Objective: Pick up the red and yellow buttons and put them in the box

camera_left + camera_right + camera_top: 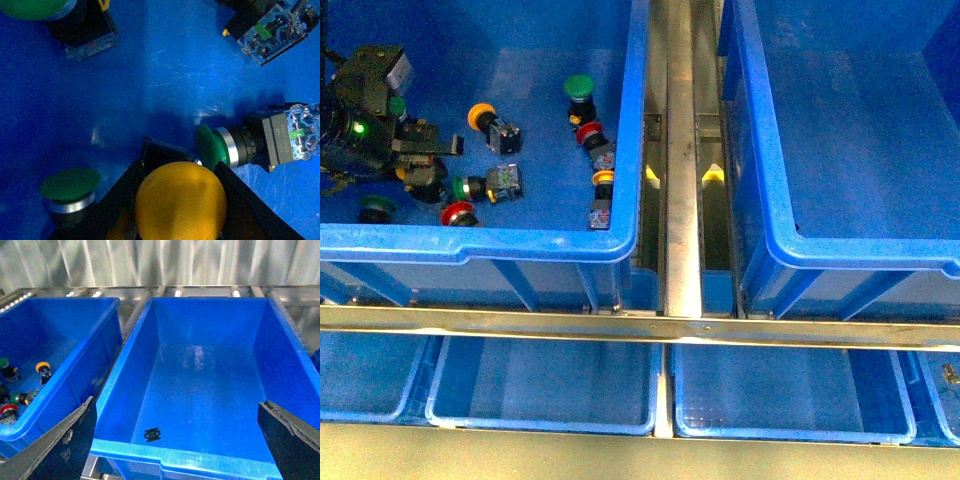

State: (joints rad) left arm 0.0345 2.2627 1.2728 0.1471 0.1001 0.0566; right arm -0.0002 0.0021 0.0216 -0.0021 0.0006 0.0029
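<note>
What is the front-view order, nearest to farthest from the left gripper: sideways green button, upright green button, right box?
1. Sideways green button, right beside the left gripper.
2. Upright green button, farther right, same crate.
3. Right box, across the metal rail.

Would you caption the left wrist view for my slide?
Left gripper holds a yellow button, green-capped switches around it.

You get a heavy blue cast in all three views.

Front: the steel rail (pixel 682 150) glares white down the middle. The left crate (pixel 480 245) floor darkens toward its far left corner.

Left wrist: dim. The yellow cap (pixel 181 202) is close and soft, with a pale sheen on the floor beyond.

Right wrist: brightest. The box (pixel 200 455) floor carries a pale reflection. The right end effector (pixel 176 402) fingers (pixel 60 445) are black and sharp.
</note>
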